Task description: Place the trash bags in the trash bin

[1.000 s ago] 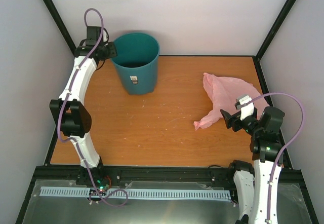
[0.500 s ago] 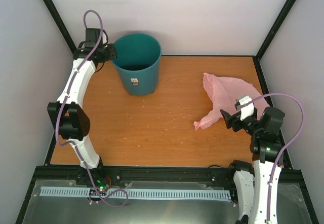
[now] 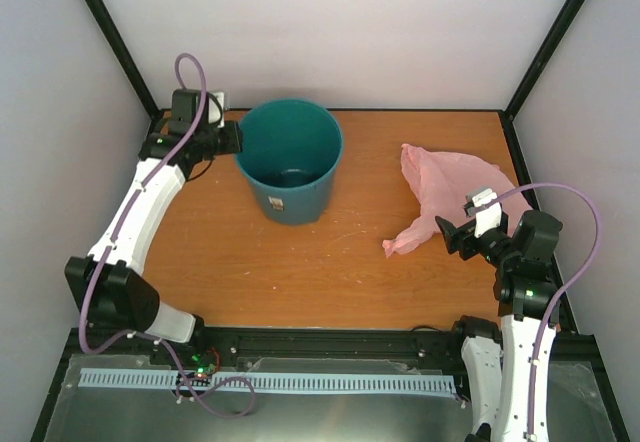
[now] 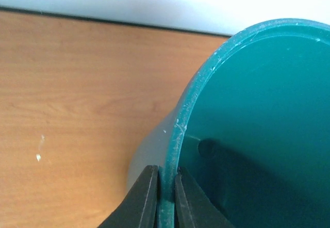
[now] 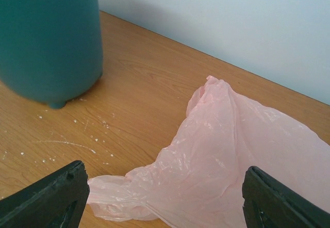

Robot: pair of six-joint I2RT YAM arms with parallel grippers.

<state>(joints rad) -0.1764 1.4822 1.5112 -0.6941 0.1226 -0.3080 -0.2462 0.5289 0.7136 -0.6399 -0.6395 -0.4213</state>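
Just ahead of the right gripper (image 3: 451,234) (jaws spread; left gripper (image 4: 165,179) pinching the trash bin (image 3: 297,198) rim), reach for the trash bag (image 3: 447,186), seemingly tail-first.

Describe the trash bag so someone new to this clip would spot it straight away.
Start at the orange wooden table and look to its right side, away from the teal bin. There a thin, crinkled pink bag lies loose, just ahead of the open right tool. It is the only soft, translucent pink thing there.
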